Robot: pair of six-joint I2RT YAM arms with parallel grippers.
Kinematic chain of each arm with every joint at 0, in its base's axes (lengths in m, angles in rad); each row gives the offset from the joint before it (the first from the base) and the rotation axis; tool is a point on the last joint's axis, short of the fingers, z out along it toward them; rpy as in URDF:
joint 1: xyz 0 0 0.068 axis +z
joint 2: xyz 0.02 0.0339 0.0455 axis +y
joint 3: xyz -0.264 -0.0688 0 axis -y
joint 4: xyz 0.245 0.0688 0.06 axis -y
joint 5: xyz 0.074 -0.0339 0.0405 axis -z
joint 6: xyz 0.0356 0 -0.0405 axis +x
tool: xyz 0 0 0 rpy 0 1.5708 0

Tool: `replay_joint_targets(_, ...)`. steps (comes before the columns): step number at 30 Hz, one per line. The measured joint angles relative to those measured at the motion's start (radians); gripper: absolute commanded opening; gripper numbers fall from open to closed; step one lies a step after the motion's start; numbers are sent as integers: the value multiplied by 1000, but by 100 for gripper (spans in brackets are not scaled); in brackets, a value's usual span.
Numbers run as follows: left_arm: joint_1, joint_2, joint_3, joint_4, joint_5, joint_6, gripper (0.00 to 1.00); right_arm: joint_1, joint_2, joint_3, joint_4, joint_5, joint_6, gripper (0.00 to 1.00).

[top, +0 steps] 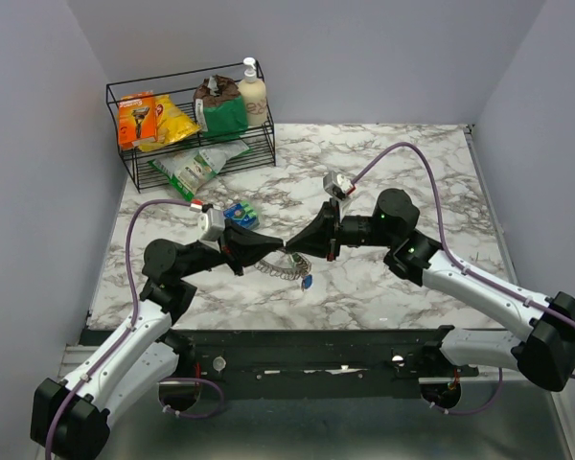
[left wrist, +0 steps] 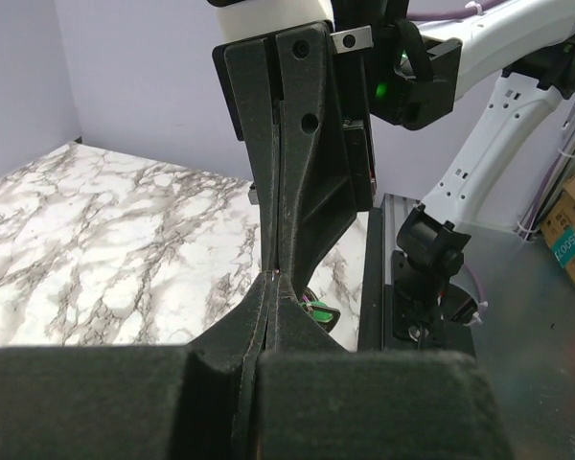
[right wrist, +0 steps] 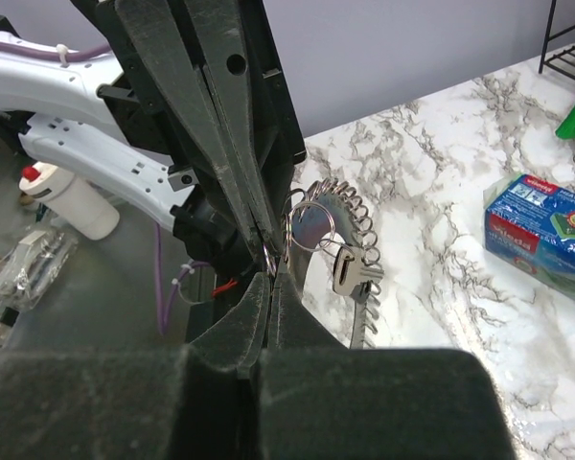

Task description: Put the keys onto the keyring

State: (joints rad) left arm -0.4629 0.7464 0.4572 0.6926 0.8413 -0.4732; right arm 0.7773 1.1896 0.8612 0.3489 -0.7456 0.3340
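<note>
The coiled keyring (right wrist: 341, 205) hangs just right of centre in the right wrist view, with a silver key (right wrist: 353, 273) on it and a blue-headed key (top: 307, 282) dangling lower. The left gripper (top: 274, 246) and right gripper (top: 298, 247) meet tip to tip beside it, both jaws pressed narrow. Which one pinches the ring cannot be told. A blue box (top: 240, 213) lies on the marble table (top: 412, 163) to the upper left.

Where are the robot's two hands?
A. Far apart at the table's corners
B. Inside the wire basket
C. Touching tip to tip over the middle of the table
C: the left hand and right hand meet tip to tip over the table, well away from the basket.
</note>
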Motion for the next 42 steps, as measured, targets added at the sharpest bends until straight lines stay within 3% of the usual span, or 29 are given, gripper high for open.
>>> replay_joint_targets(2,-2,-2,0,-11,0,6,20,0,-3,0,-12,0,-8,1)
replay_joint_targets(3,-3,-3,1,-16,0,10,32,1,-5,0,-19,0,-14,1)
replay_joint_targets(6,-4,-7,13,-51,1,31,46,1,-13,2,-58,3,-26,1)
replay_joint_targets(12,-6,-8,91,-148,10,80,60,1,-33,3,-140,14,-57,1)
replay_joint_targets(19,-6,65,290,-432,68,214,62,1,-52,34,-261,24,-119,1)
replay_joint_targets(24,-18,189,513,-802,103,409,63,1,-52,88,-393,29,-187,1)
replay_joint_targets(30,-80,280,682,-1137,105,574,61,1,-50,158,-554,46,-260,1)
replay_joint_targets(34,-131,343,756,-1283,98,632,50,1,-33,209,-662,56,-312,1)
replay_joint_targets(42,-219,472,820,-1445,62,687,43,1,-23,226,-784,72,-363,1)
